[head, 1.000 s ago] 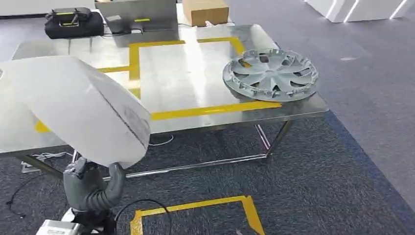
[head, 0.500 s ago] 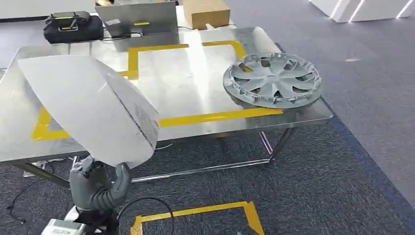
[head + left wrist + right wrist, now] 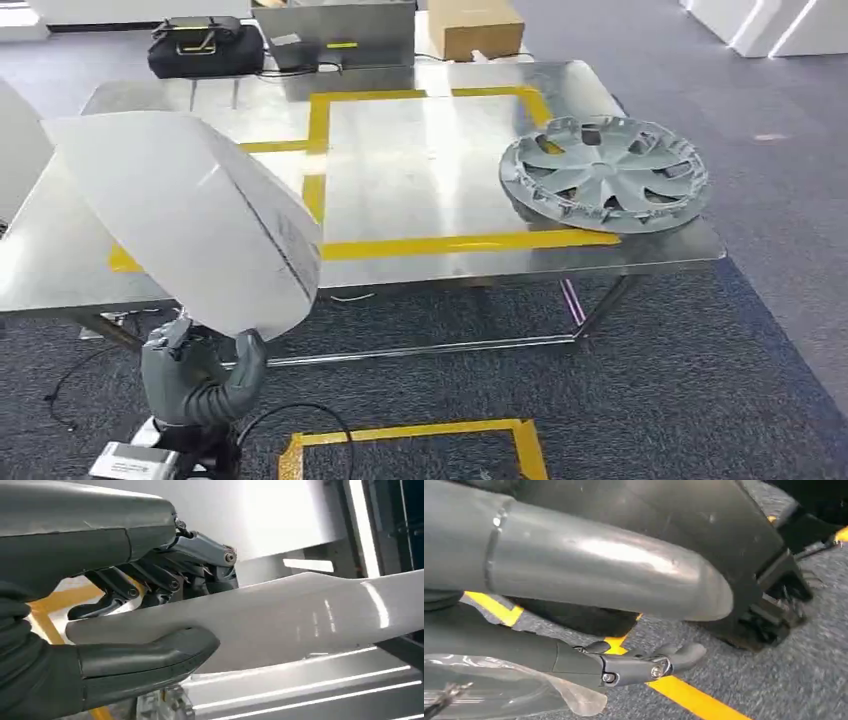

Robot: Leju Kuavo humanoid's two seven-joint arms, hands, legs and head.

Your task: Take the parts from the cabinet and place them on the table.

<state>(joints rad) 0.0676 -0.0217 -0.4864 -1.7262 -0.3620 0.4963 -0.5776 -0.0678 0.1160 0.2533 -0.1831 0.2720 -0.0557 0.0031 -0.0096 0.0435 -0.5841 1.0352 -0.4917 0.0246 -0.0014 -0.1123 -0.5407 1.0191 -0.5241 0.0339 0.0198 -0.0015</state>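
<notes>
Panel [image 3: 190, 215]: white, smooth, glossy, plastic-looking. Table [image 3: 420, 170]: bare polished metal, mirror-like glare; yellow tape [image 3: 460, 243] matt. Hubcap [image 3: 605, 173] at table's 3 o'clock: grey plastic, satin. Box [image 3: 475, 27] at 12 o'clock: brown cardboard, matt. Carpet [image 3: 650, 380]: dark grey, rough pile. Left hand [image 3: 150, 625]: matt grey cover, dark metal fingers.

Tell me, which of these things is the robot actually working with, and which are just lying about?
Job:
white panel, held by the left hand
hubcap, already on the table

Lying about:
black bag
cardboard box
metal box
</notes>
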